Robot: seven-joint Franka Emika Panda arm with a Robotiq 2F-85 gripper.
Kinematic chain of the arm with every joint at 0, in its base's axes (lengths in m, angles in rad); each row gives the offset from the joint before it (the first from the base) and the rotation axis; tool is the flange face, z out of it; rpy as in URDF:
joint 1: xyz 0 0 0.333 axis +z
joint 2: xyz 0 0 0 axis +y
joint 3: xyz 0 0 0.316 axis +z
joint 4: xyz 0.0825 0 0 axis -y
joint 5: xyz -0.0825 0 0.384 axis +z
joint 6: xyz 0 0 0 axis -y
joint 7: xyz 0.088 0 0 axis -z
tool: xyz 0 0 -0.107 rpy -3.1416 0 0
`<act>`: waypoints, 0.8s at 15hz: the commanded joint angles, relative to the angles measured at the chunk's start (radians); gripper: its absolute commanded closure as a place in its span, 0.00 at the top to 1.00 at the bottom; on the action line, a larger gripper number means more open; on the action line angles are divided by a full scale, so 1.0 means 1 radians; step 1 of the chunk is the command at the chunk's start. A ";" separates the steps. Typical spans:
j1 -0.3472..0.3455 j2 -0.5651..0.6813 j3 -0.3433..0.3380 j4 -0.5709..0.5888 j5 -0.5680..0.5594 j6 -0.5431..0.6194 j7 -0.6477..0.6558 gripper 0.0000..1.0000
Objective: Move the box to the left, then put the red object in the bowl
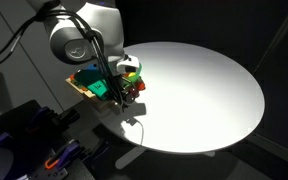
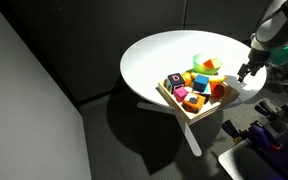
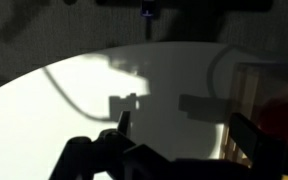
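The light-brown wooden box [image 2: 174, 104] lies at the table's edge, filled with several coloured toy blocks; it also shows in an exterior view [image 1: 75, 88]. The green bowl [image 2: 205, 64] stands just behind the box and also shows in an exterior view [image 1: 131, 66]. Something red and yellow sits at it. My gripper [image 2: 246, 73] is open and empty, just above the table beside the box's end, as an exterior view [image 1: 127, 100] also shows. In the dark wrist view my fingers [image 3: 184, 132] are spread over bare table, with the box's wooden wall [image 3: 246, 85] and a red blur [image 3: 284, 115] at the right.
The round white table [image 1: 204, 90] stretches away from the box and bowl. Dark curtains ring the scene. Equipment with cables [image 2: 274, 135] stands below the table's edge near the arm.
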 commanded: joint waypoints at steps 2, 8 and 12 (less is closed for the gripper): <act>-0.014 0.000 0.014 0.000 -0.010 -0.003 0.008 1.00; -0.016 0.010 0.015 0.004 -0.009 -0.002 0.005 1.00; -0.022 0.041 0.032 0.006 0.003 0.044 -0.013 1.00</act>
